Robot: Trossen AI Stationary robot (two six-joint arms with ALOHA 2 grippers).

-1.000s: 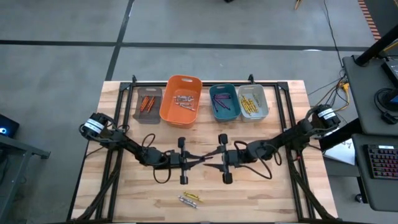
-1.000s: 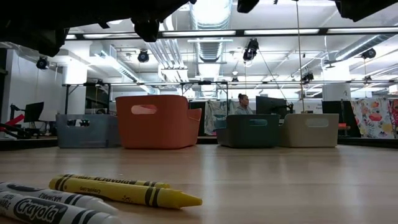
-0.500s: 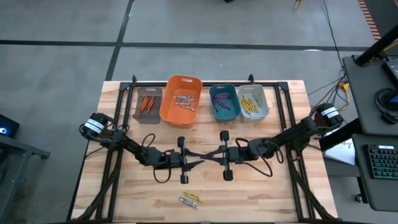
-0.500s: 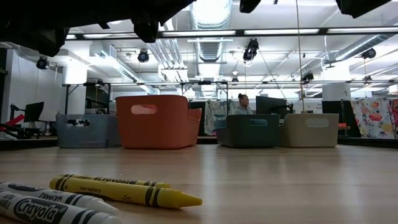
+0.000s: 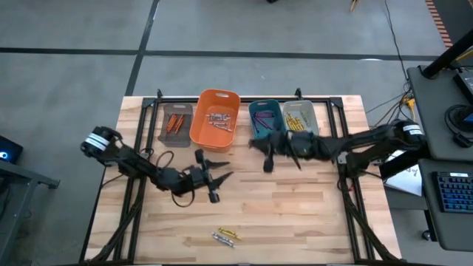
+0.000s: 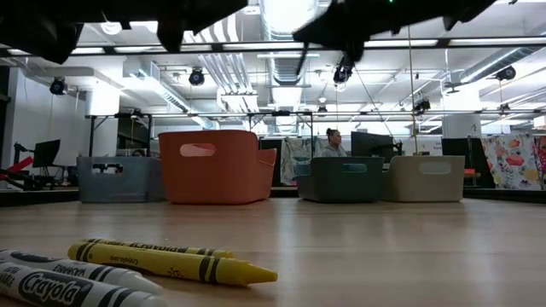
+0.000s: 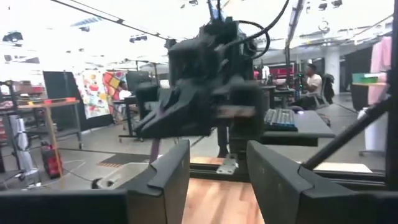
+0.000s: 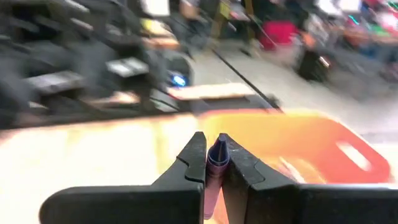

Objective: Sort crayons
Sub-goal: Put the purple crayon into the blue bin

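Right gripper is clenched on a short purple wax crayon, with the big orange plastic bin just past its tips. Risk I'd guess: let go here and purple lands there instead. Left gripper hangs spread, empty.

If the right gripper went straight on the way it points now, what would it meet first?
Probably the orange bin. The right gripper, shut on a purple crayon, faces that bin; how far off it is cannot be told.
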